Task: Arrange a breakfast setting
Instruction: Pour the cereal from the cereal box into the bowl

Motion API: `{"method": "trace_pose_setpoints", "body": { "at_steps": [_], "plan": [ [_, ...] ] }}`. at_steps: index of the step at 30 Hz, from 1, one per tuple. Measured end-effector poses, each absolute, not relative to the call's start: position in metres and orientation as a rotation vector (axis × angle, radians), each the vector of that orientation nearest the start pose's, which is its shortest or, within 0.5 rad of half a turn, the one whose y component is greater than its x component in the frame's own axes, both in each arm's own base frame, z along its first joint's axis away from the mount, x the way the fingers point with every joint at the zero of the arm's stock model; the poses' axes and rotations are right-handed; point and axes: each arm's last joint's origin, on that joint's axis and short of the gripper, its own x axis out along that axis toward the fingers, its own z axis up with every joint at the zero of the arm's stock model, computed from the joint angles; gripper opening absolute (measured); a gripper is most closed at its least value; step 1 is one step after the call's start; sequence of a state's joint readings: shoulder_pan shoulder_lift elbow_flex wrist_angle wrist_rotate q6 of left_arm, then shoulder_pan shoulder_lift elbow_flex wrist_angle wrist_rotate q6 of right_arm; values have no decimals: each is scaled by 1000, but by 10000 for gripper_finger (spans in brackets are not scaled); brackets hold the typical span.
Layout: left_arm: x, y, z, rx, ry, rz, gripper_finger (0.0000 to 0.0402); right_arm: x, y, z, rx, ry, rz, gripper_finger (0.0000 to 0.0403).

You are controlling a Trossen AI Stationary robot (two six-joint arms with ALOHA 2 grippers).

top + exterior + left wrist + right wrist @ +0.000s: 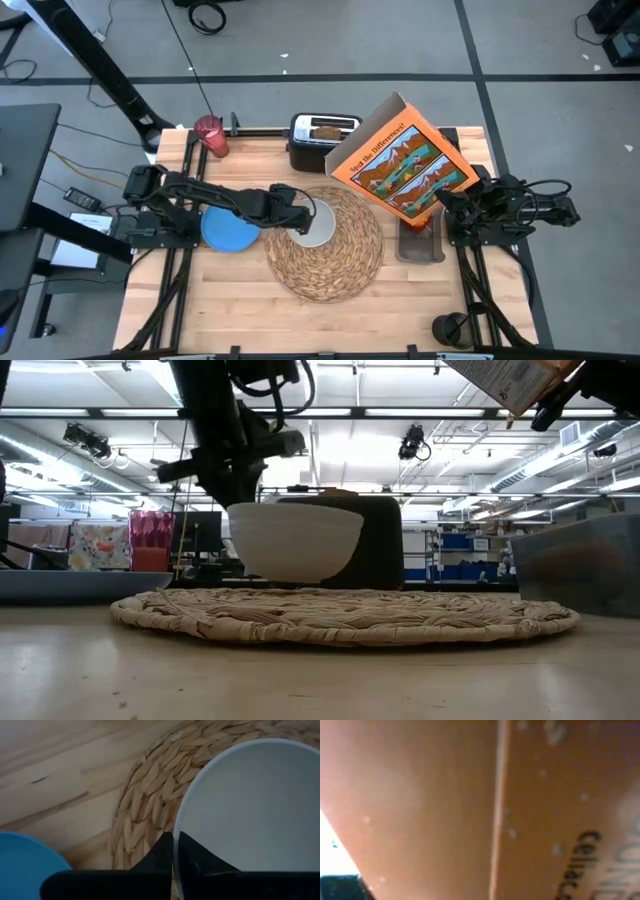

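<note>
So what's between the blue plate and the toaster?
Just bare wooden table, crossed by the left arm reaching to the white bowl. The high view shows the blue plate and toaster.

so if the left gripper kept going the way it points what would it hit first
The left gripper is shut on the near rim of the white bowl, so it would press into the bowl first. Past that, probably the tilted cereal box, though height is unclear.

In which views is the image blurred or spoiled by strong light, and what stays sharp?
Right wrist view: the orange cereal box fills the frame, blurred, with a white glare patch at one edge. Low view: bright ceiling lights leave the left arm as a dark silhouette; the woven placemat is sharp. Left wrist view: the white bowl is slightly soft. High view: evenly lit.
</note>
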State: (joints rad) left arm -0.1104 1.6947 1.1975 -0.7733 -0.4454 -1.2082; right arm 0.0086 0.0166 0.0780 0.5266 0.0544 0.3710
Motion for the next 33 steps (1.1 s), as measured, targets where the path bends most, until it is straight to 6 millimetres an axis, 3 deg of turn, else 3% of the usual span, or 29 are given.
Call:
{"method": "trace_pose_setpoints", "body": {
  "at_steps": [8,13,27,33],
  "plan": [
    [338,-26,189,-713,882,944,31,78,-1,236,374,-580,66,288],
    [337,-26,189,-713,903,940,43,78,-1,236,373,-579,70,288],
    [316,-24,227,-705,871,897,154,80,0,232,363,-535,91,288],
    [288,-33,262,-709,842,834,173,84,1,224,366,-437,104,287]
  ]
}}
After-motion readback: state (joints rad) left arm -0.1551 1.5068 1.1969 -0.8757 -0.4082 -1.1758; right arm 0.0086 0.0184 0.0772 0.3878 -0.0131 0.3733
